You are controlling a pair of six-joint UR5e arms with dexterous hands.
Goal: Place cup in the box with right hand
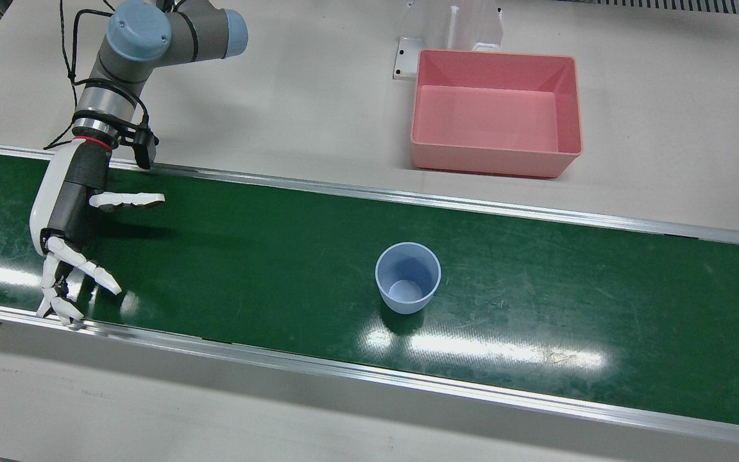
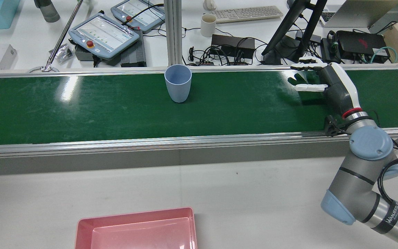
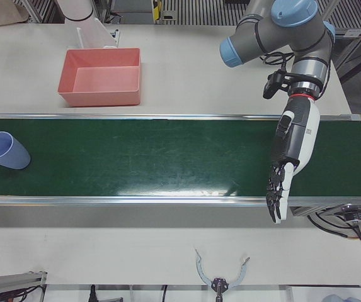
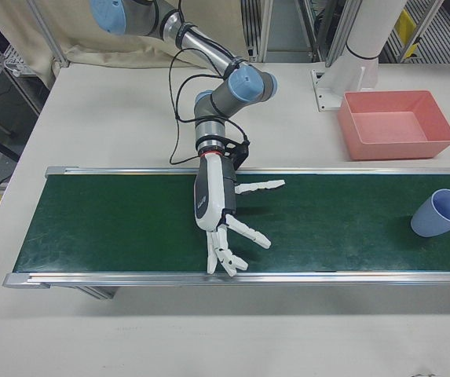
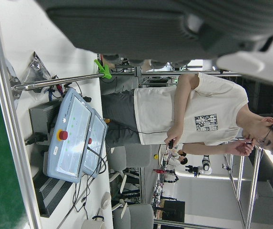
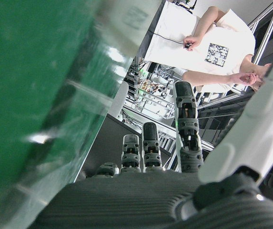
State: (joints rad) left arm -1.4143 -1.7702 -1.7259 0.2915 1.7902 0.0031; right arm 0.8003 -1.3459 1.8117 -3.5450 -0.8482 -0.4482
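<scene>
A light blue cup (image 1: 408, 277) stands upright and empty on the green belt (image 1: 247, 256); it also shows in the rear view (image 2: 178, 83) and in the right-front view (image 4: 440, 214). The pink box (image 1: 496, 163) sits empty on the white table behind the belt. My right hand (image 1: 71, 237) is open with fingers spread, low over the belt and far to the view's left of the cup, holding nothing. My left hand (image 3: 293, 151) hangs open and empty over the belt's other end, far from the cup (image 3: 4, 151).
Aluminium rails (image 1: 369, 192) run along both belt edges. A white bracket (image 1: 453, 32) stands behind the box. Beyond the belt are teach pendants (image 2: 104, 33), a white mug (image 2: 208, 25), cables and an operator (image 5: 193, 114).
</scene>
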